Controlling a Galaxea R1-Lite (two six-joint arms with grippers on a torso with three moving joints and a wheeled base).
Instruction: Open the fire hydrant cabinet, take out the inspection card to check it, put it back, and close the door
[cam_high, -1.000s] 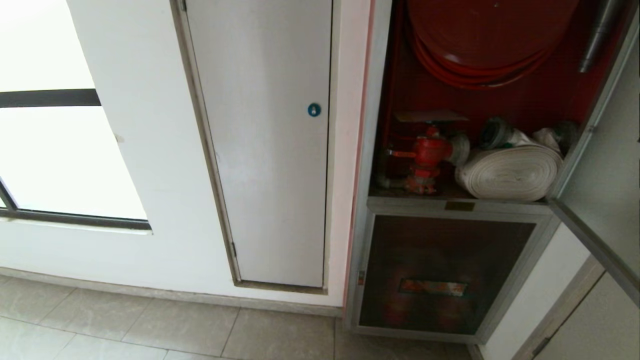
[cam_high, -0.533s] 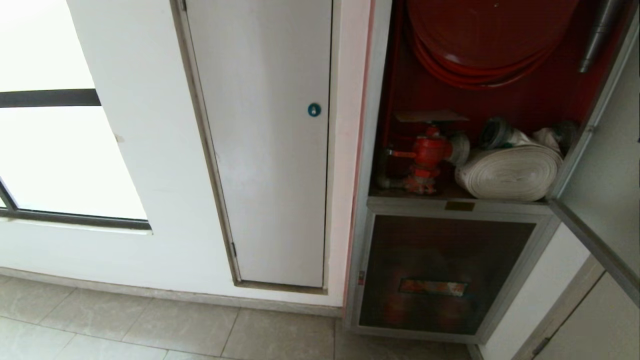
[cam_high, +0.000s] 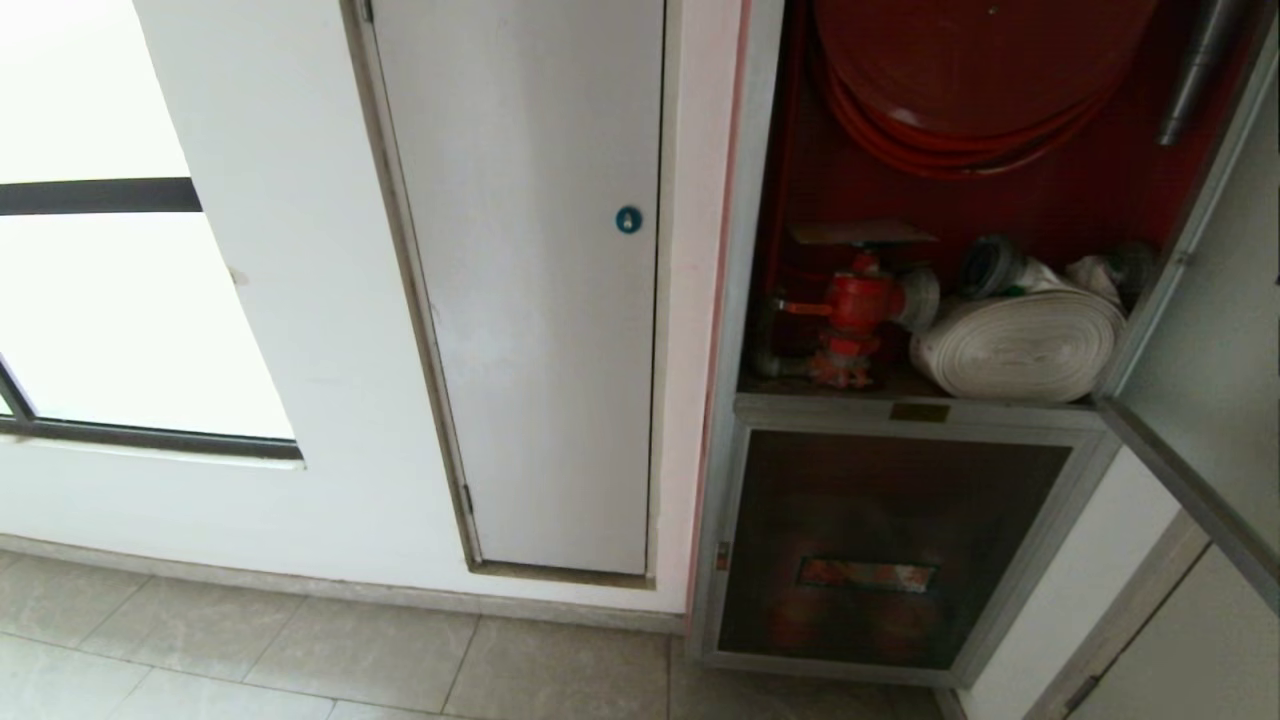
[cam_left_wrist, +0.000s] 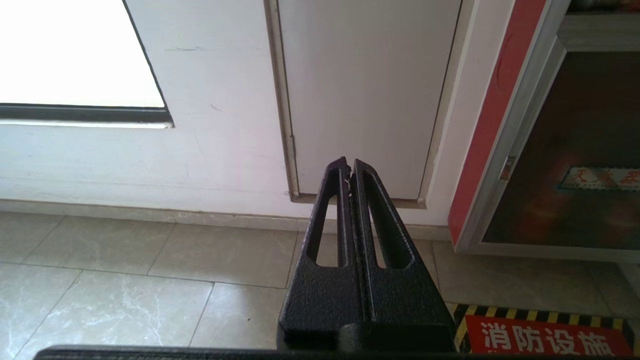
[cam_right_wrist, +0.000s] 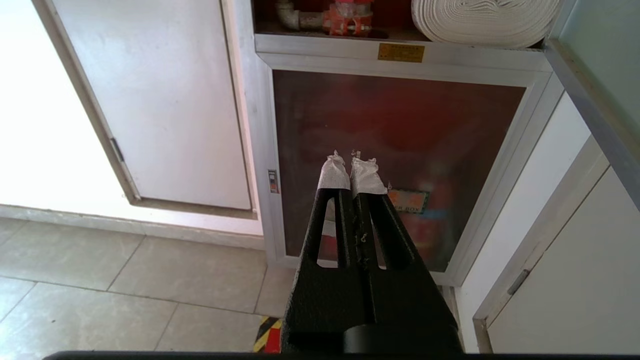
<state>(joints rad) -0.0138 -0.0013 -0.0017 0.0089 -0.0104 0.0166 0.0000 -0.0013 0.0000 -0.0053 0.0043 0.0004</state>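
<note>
Head view, fire hydrant cabinet (cam_high: 735, 300) open at upper right, door (cam_high: 1215, 350) swung out at right edge, my left hand (cam_left_wrist: 348, 167) and right hand (cam_right_wrist: 352, 162) both pinched together, holding nothing.

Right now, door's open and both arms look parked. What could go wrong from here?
1. The open door juts out on the robot's right; a right gripper swing could clip its frame.
2. No inspection card is visible in the cabinet, so a reach among the valve and hose roll could snag.
3. Both grippers, left too, are shut; they must open before any grasp.
</note>
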